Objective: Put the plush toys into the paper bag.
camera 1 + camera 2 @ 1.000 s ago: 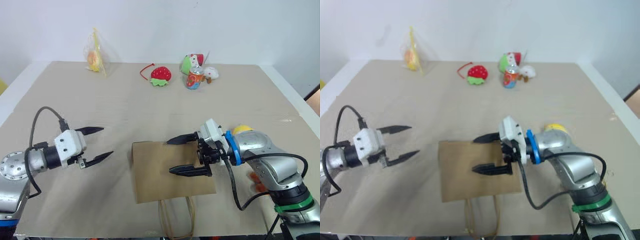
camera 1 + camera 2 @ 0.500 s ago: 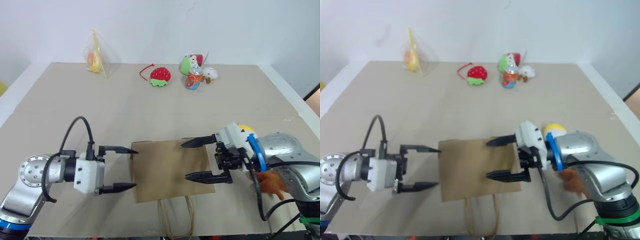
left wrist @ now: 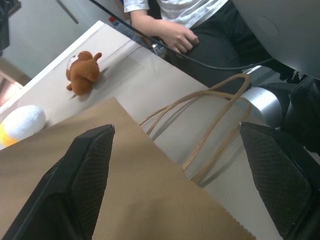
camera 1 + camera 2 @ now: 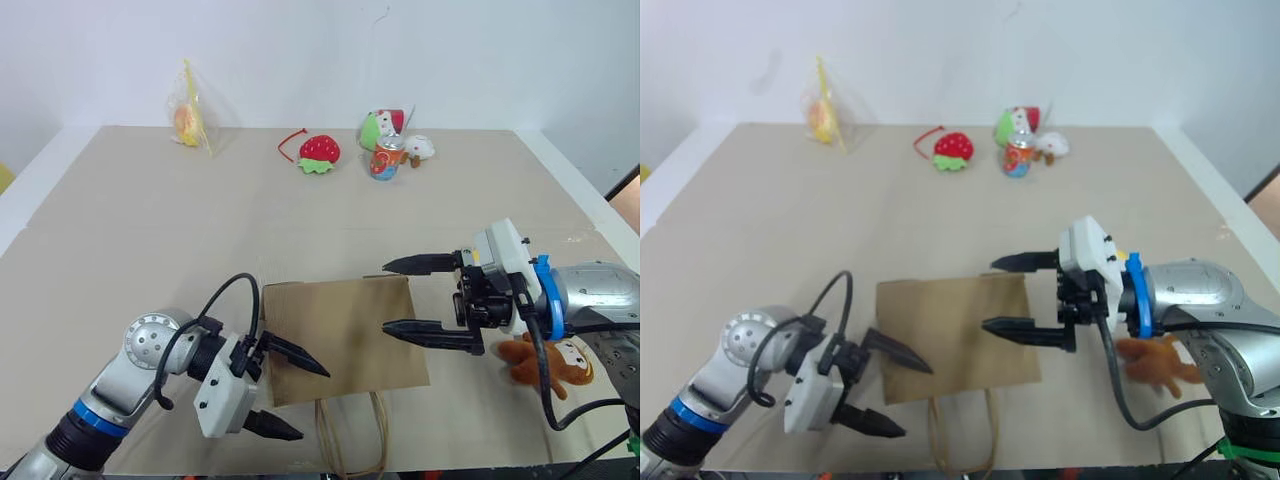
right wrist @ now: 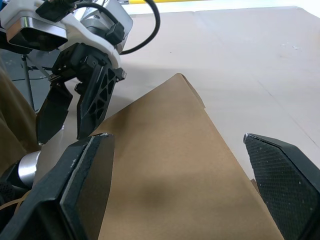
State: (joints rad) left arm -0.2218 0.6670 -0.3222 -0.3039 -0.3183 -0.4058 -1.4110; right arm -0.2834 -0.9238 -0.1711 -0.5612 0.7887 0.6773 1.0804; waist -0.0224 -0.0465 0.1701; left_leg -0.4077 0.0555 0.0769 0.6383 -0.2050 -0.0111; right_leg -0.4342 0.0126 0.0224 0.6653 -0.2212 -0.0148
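Paper bag (image 4: 345, 335): flat on table.
Left gripper (image 4: 288, 396): spread wide, at bag's near-left corner.
Right gripper (image 4: 408, 296): spread wide, empty, over bag's right edge.
Brown monkey plush (image 4: 545, 361): right of bag.

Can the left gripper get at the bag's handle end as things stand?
Probably yes. The left gripper is open at the near left corner of the flat paper bag, and the cord handles lie on bare table beside it. The right gripper hangs open over the far side.

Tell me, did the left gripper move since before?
Yes. The left gripper came in from the table's left side to the paper bag, and now it sits open at the bag's near left corner.
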